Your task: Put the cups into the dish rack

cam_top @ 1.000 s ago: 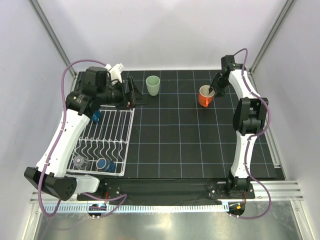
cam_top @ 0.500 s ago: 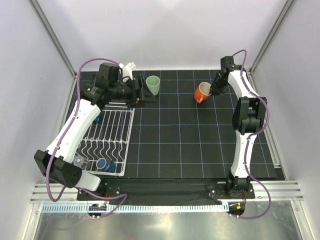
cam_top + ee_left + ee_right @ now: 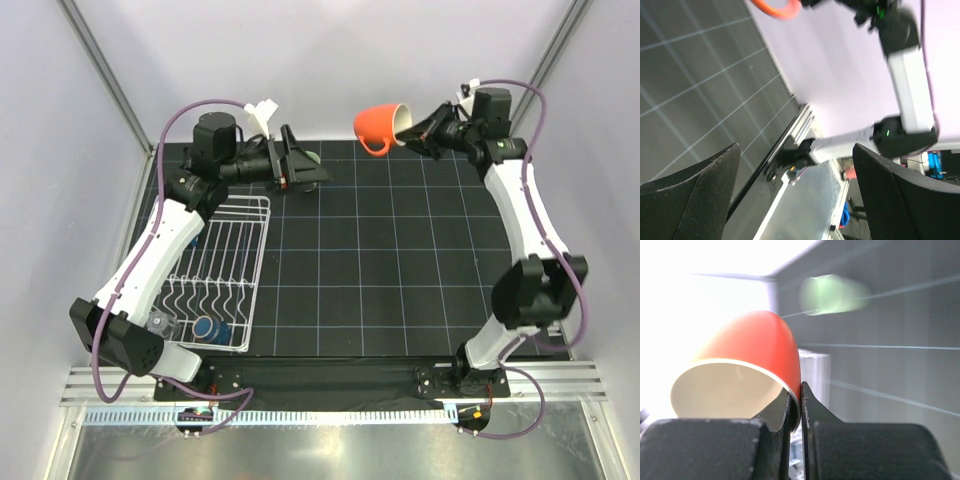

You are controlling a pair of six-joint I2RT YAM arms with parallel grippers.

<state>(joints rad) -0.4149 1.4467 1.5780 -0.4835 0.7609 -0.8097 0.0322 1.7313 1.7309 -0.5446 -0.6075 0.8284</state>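
My right gripper [image 3: 412,128] is shut on the rim of the orange mug [image 3: 377,124] and holds it tipped on its side, high above the back of the mat. In the right wrist view one finger is inside and one outside the mug's [image 3: 747,357] wall, under my right gripper [image 3: 800,407]. My left gripper [image 3: 303,167] is open and empty, raised at the back left, and it mostly hides the pale green tumbler [image 3: 314,158]. The tumbler shows blurred in the right wrist view [image 3: 832,294]. The white dish rack [image 3: 240,262] holds a blue mug [image 3: 210,328] and the clear glass [image 3: 160,323].
The black gridded mat [image 3: 400,280] covers the table. Metal frame posts and pale walls close in the back and the sides. In the left wrist view my open left gripper [image 3: 795,195] faces the right arm [image 3: 910,75], and the mug's orange handle [image 3: 774,7] is at the top edge.
My right gripper has lifted the orange mug off the mat and carried it up and to the left, tipped over. My left gripper has risen and swung right, in front of the green tumbler.
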